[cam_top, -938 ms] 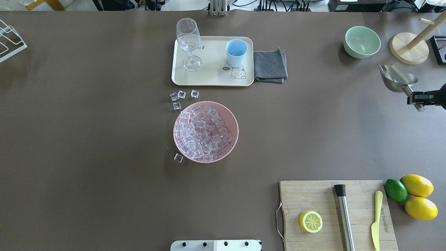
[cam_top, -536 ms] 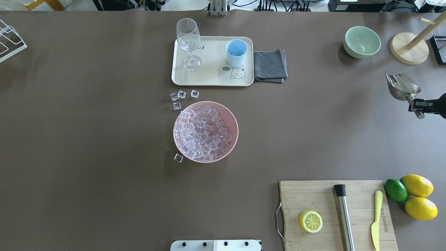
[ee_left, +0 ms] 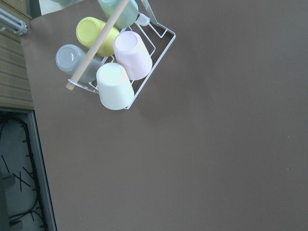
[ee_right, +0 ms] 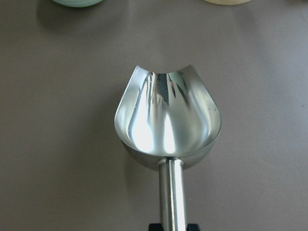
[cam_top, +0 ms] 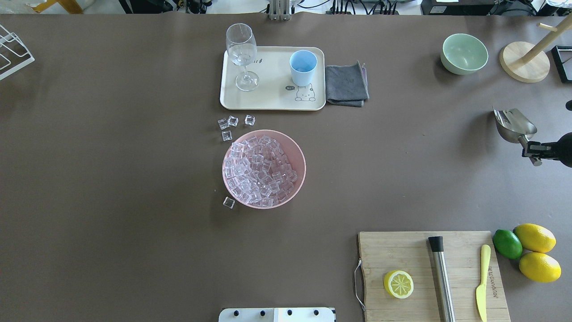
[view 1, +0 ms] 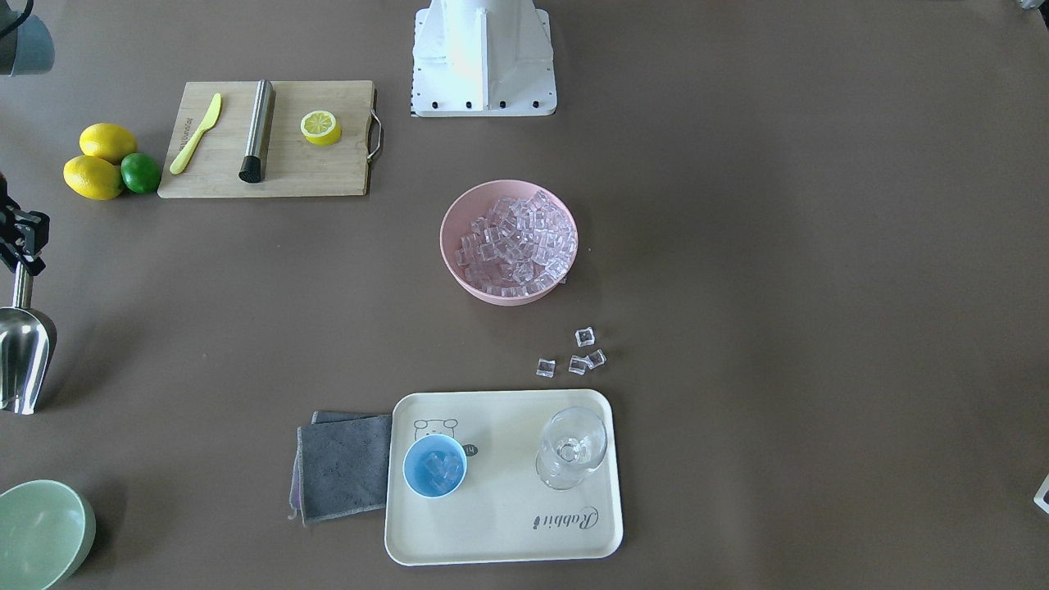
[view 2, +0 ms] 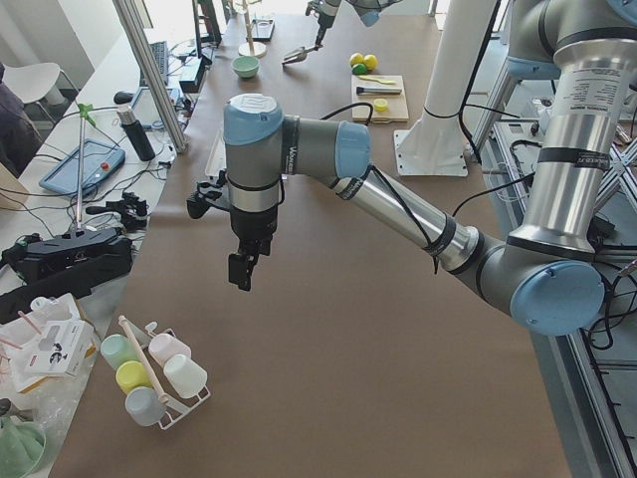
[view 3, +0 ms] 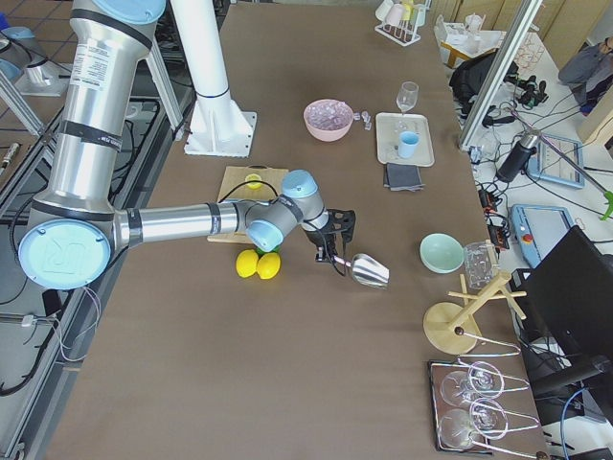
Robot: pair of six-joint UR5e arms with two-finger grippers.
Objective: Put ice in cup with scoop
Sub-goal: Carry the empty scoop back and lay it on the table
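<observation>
My right gripper point(cam_top: 534, 150) is shut on the handle of the steel scoop point(cam_top: 514, 125) at the table's far right, low over the surface. The scoop's trough is empty in the right wrist view point(ee_right: 168, 115). The light-blue cup point(view 1: 434, 465) stands on the cream tray point(view 1: 508, 524) with a few ice cubes inside. Many ice cubes point(cam_top: 261, 170) fill the pink bowl point(cam_top: 300, 156), and several lie loose on the table point(cam_top: 232, 121). My left gripper point(view 2: 242, 274) shows only in the exterior left view, so I cannot tell whether it is open or shut.
A stemmed glass point(cam_top: 242, 53) stands on the tray, with a grey cloth point(cam_top: 346, 85) beside it. A pale green bowl point(cam_top: 464, 53) and a wooden stand point(cam_top: 524, 60) are behind the scoop. A cutting board point(cam_top: 402, 250) and lemons point(cam_top: 536, 252) lie nearer. A cup rack point(ee_left: 115, 53) is below the left wrist.
My right gripper has carried the scoop towards the robot's side of the table and lower. Nothing else has moved.
</observation>
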